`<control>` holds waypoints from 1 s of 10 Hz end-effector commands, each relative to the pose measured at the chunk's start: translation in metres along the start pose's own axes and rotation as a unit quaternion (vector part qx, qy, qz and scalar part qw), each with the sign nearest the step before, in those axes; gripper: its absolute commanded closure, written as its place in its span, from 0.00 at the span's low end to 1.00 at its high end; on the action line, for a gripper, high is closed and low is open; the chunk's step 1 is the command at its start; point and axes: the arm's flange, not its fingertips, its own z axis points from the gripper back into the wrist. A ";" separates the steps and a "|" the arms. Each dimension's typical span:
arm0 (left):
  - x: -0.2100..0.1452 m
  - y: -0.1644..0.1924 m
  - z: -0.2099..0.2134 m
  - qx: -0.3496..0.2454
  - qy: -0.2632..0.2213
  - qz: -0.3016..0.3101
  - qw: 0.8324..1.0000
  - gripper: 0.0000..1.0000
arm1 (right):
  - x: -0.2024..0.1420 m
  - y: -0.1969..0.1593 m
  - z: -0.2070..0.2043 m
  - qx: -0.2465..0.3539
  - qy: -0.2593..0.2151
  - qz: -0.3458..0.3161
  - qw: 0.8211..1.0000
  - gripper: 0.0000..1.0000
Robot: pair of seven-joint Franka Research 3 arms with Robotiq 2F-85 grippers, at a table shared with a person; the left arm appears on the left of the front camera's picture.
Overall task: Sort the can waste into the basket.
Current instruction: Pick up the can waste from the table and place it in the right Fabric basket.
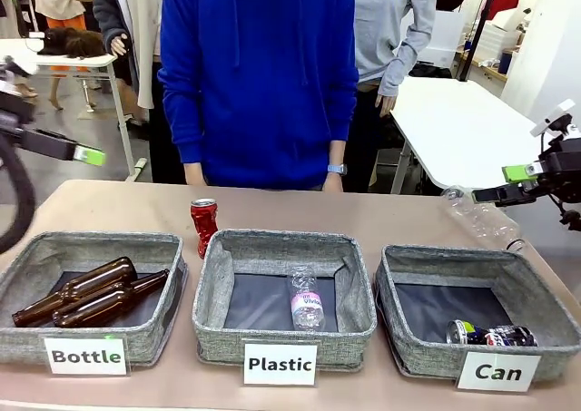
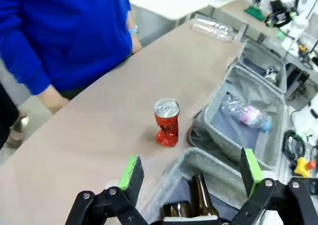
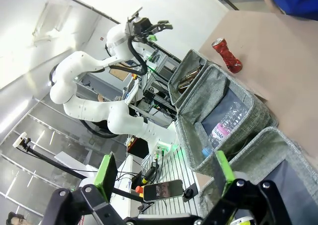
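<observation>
L+R jaws apart, empty. I see red can (image 1: 203, 227) upright on tabletop (image 1: 118, 207), dark can (image 1: 495, 336) lying crosswise in basket (image 1: 472, 257).

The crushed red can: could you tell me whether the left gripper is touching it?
Apart. In the left wrist view, bare table lies between the open left gripper and the crushed red can.
</observation>
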 end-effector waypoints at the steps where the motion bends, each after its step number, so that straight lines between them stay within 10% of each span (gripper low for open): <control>1: 0.013 0.039 -0.043 -0.028 0.004 -0.040 0.999 0.00 | 0.000 0.002 0.001 0.004 -0.002 0.002 1.000 0.00; 10: -0.036 0.105 -0.172 -0.060 0.051 -0.145 0.986 0.00 | 0.000 0.002 0.001 0.004 -0.002 0.002 1.000 0.00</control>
